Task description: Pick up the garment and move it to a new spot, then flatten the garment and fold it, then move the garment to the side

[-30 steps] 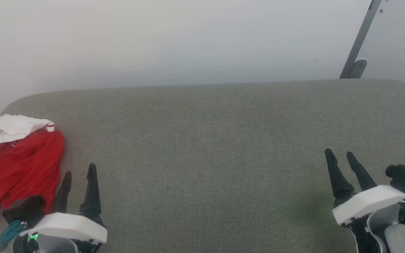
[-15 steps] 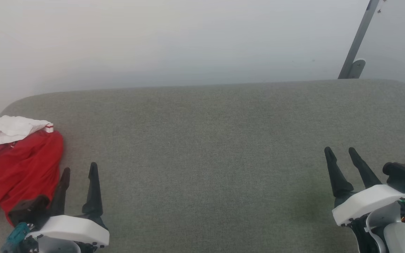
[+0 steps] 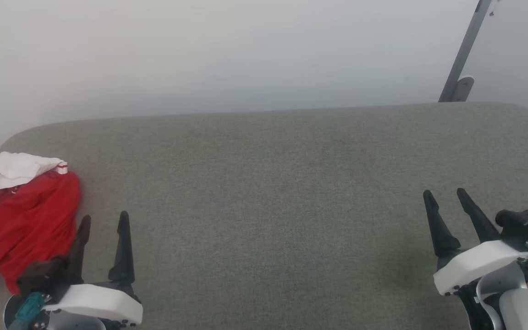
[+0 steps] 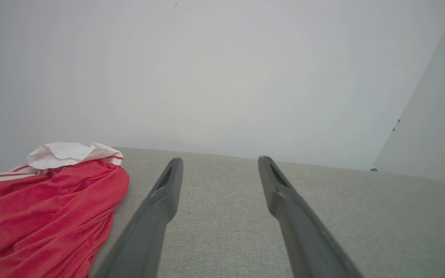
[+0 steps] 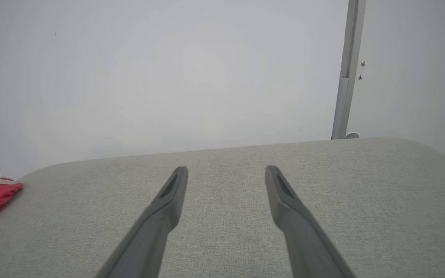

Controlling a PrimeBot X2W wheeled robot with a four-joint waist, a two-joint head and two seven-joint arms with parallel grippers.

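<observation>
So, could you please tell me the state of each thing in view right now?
garment: crumpled in a heap at the left end of the table, not flattened or folded, not held.
left pincer: open, empty, close beside the garment.
right pincer: open, empty, over the table's right part, far from the garment.

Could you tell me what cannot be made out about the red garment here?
Head view: the garment runs off the left edge, so its full outline is unknown.
Head view: the body of the left gripper covers its near corner.
Left wrist view: the left and bottom edges cut it off.
Right wrist view: a mere sliver at the left edge.
</observation>
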